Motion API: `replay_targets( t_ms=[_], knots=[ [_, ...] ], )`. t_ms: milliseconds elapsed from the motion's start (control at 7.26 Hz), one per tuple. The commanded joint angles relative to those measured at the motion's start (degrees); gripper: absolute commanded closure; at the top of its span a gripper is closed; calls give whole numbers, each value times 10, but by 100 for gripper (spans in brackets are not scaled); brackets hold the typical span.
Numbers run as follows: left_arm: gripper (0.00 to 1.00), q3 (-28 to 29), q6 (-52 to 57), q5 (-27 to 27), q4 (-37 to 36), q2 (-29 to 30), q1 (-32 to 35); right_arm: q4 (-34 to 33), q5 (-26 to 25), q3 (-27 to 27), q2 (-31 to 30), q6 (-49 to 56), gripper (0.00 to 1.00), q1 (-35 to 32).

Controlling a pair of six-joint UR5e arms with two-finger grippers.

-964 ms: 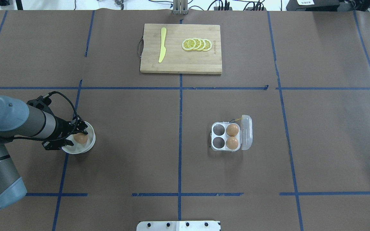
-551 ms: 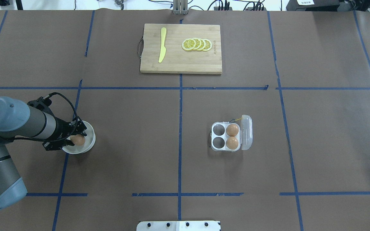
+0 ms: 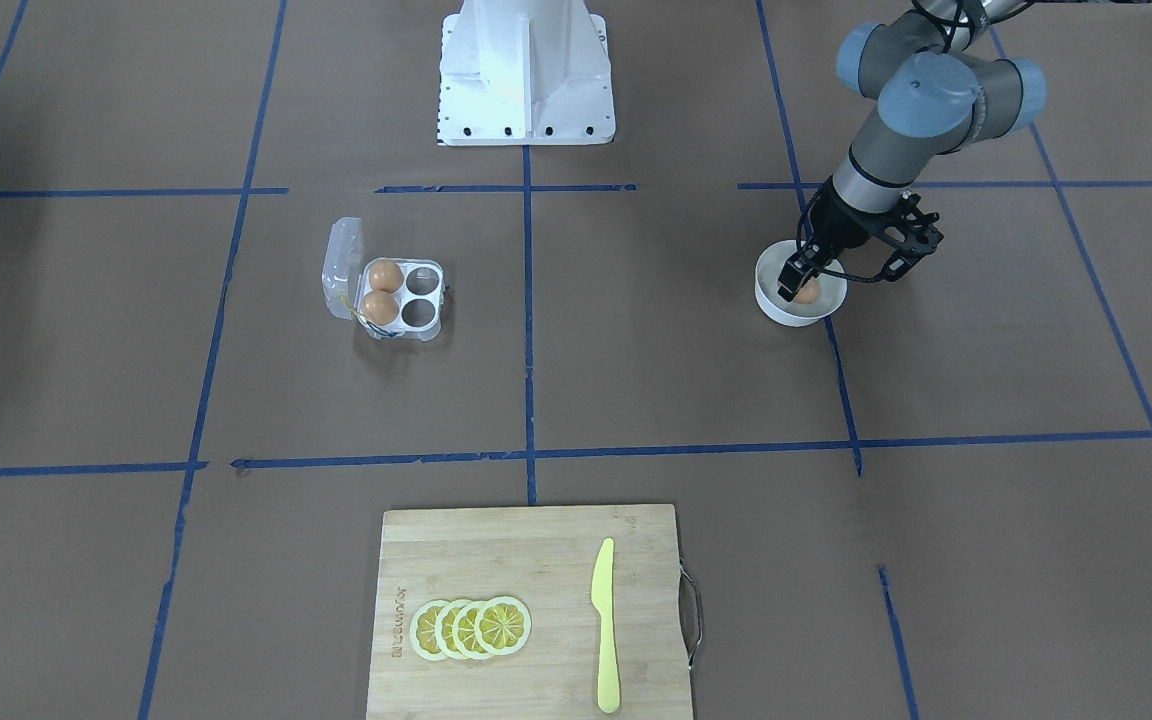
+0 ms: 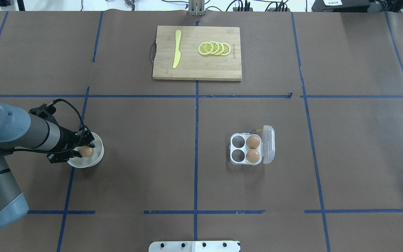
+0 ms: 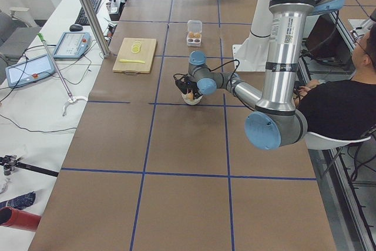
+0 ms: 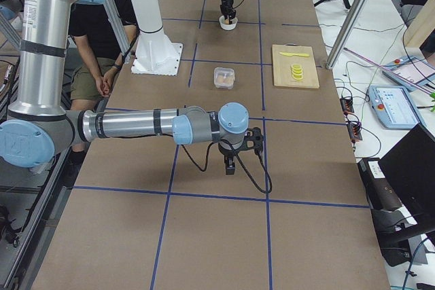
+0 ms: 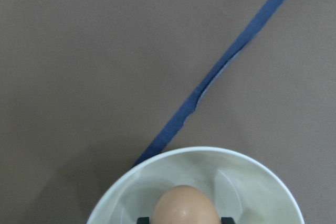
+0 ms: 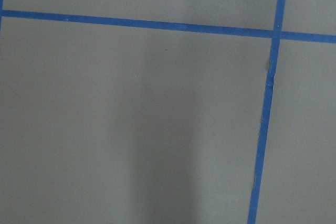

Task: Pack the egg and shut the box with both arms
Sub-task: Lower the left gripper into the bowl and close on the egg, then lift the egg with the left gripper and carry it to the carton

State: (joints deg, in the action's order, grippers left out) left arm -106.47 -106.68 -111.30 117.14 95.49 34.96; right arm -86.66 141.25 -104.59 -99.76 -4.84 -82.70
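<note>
A tan-brown egg [image 4: 86, 151] lies in a round white bowl [image 4: 99, 154] at the table's left. My left gripper [image 4: 83, 151] reaches down into the bowl, its black fingers shut against the egg's two sides; the left wrist view shows the egg [image 7: 186, 206] between the fingertips. The clear box [image 4: 238, 151] stands right of centre with its lid [image 4: 269, 144] open to the right. Two eggs [image 4: 253, 141] [image 4: 253, 156] fill its right cells; the left cells are empty. My right gripper [image 6: 231, 165] hovers over bare table; I cannot tell its state.
A wooden cutting board [image 4: 197, 66] with a yellow knife [image 4: 177, 49] and lemon slices [image 4: 214, 48] lies at the far middle. The white base block [image 4: 194, 246] is at the near edge. A seated person [image 5: 335, 107] is beside the table.
The left gripper has settled around the egg in the bowl, and the egg shifted slightly left. The box and board have not moved.
</note>
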Motion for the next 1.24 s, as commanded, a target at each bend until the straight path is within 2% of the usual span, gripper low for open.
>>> replay_targets(
  t_ms=[0, 275, 413, 688, 964, 1101],
  knots=[
    [100, -53, 2, -4, -84, 19, 3, 0, 4, 0, 0, 0, 0, 0],
    [100, -42, 2, -4, -191, 140, -2, 0, 5, 0, 0, 0, 0, 0],
    [100, -16, 1, -3, -208, 202, -2, 1, 5, 0, 0, 0, 0, 0],
    [100, 67, 0, -5, -178, 302, -12, 1, 5, -1, 0, 0, 0, 0],
    [100, 194, 0, -2, -92, 410, -54, 2, 5, -2, 0, 0, 0, 0],
    [100, 250, -5, -1, -91, 474, -67, 2, 9, -2, 0, 0, 0, 1]
  ],
)
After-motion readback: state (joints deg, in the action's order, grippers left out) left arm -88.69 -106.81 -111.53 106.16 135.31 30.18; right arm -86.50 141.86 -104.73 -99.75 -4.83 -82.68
